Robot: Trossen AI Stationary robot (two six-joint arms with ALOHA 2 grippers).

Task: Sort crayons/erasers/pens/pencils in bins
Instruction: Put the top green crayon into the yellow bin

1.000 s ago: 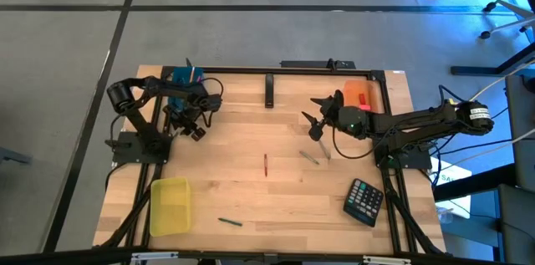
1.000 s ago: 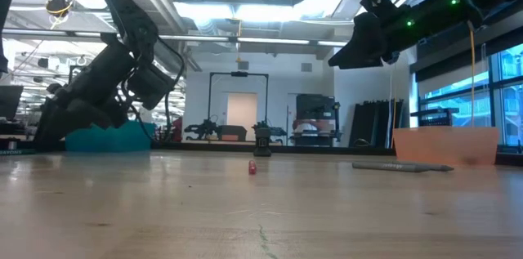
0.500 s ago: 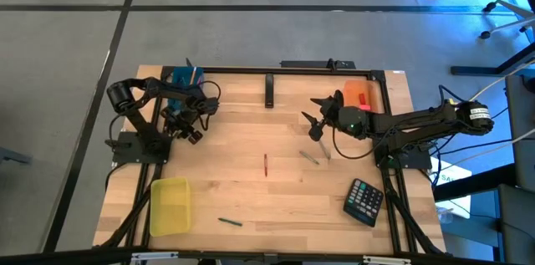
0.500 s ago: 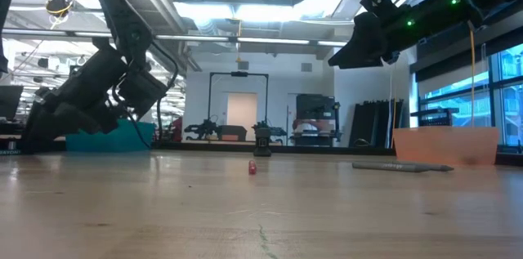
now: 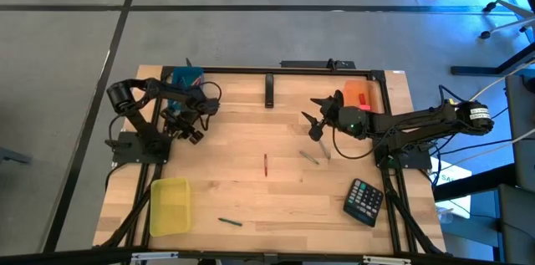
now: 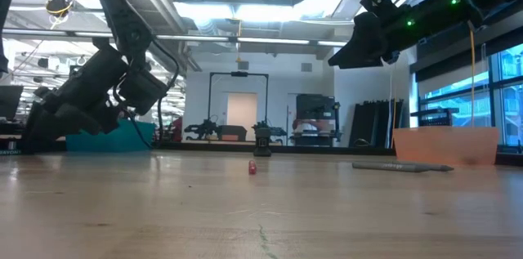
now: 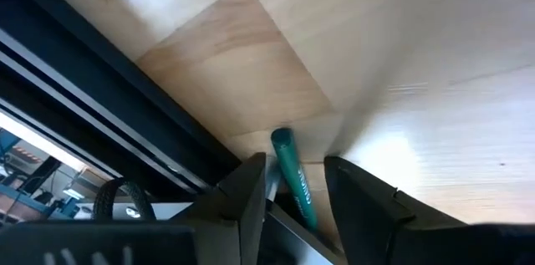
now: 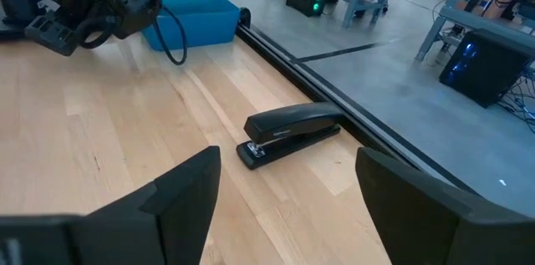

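Note:
My left gripper [image 5: 193, 132] hovers above the table's far left part, just in front of the teal-blue bin [image 5: 182, 77], part open around a green stick [image 7: 292, 180]. My right gripper [image 5: 313, 124] hangs open and empty above the table's far right part, beside the orange bin [image 5: 358, 96]. The translucent yellow bin [image 5: 170, 206] stands at the near left. A red stick [image 5: 266, 165], two grey sticks [image 5: 310, 156] and a green stick [image 5: 230, 221] lie flat on the table. No eraser shows. My left gripper has the green stick loose between its two fingers [image 7: 251, 194]. The stick lies along the fingers, and its rounded end [image 7: 282, 139] sticks out past the fingertips. It is down at the table. How far back it reaches is hidden by the fingers.
A black stapler [image 5: 270, 91] lies at the far middle, in front of my right gripper in its wrist view [image 8: 288, 131]. A black calculator [image 5: 364, 201] lies at the near right. Bare wood lies between the sticks in the middle.
My left gripper has gone a little toward the table's near edge and slightly down, still part open around the green stick.

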